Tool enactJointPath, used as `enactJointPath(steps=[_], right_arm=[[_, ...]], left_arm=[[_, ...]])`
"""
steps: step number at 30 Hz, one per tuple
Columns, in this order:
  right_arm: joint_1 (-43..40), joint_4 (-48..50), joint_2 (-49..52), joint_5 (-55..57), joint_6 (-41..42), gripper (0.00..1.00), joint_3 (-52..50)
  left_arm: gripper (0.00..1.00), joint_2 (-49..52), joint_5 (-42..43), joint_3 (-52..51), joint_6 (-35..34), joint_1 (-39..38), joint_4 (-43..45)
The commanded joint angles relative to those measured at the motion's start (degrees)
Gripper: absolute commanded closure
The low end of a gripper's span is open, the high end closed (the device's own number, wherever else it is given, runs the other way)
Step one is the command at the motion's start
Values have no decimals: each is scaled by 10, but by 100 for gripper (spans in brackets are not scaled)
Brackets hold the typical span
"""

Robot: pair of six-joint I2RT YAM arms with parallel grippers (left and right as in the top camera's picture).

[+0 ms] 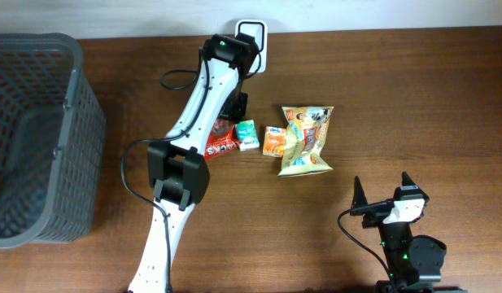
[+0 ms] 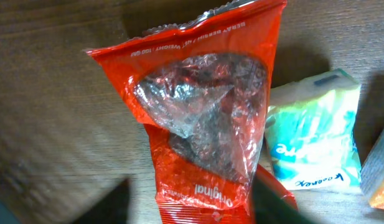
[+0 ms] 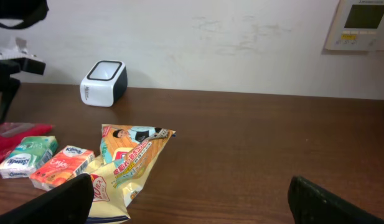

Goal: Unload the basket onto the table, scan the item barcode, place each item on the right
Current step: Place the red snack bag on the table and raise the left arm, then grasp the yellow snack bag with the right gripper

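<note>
A red snack bag [image 2: 204, 124] with a clear window lies flat on the wooden table, its lower end between the two dark fingers of my left gripper [image 2: 192, 202]. The jaws stand apart on either side of the bag, open. From overhead the left gripper [image 1: 224, 126] points down over the red bag [image 1: 220, 142], in front of the white barcode scanner [image 1: 252, 37]. My right gripper [image 1: 382, 191] rests open near the front edge with nothing between its fingers [image 3: 61, 202]. The scanner [image 3: 103, 81] stands by the back wall.
A green-and-white tissue pack [image 1: 246, 134], an orange tissue pack [image 1: 274, 140] and a yellow snack bag [image 1: 307, 138] lie in a row right of the red bag. A dark mesh basket [image 1: 81, 106] stands at the table's left end.
</note>
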Motion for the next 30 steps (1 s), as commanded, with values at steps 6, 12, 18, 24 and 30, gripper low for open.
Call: enactJointPath(steps=[6, 12, 18, 24, 30], right_arm=[[3, -2, -4, 3, 1, 2, -4], [3, -2, -4, 3, 1, 1, -4], [3, -2, -4, 6, 1, 2, -4], [3, 51, -4, -397, 76, 2, -4], [3, 414, -2, -269, 230, 1, 32]], left_arm=[[1, -145, 7, 63, -4, 5, -2], [1, -252, -36, 61, -5, 70, -2], [1, -252, 68, 51, 9, 188, -2], [1, -252, 113, 50, 9, 211, -2], [1, -252, 113, 50, 9, 211, -2]])
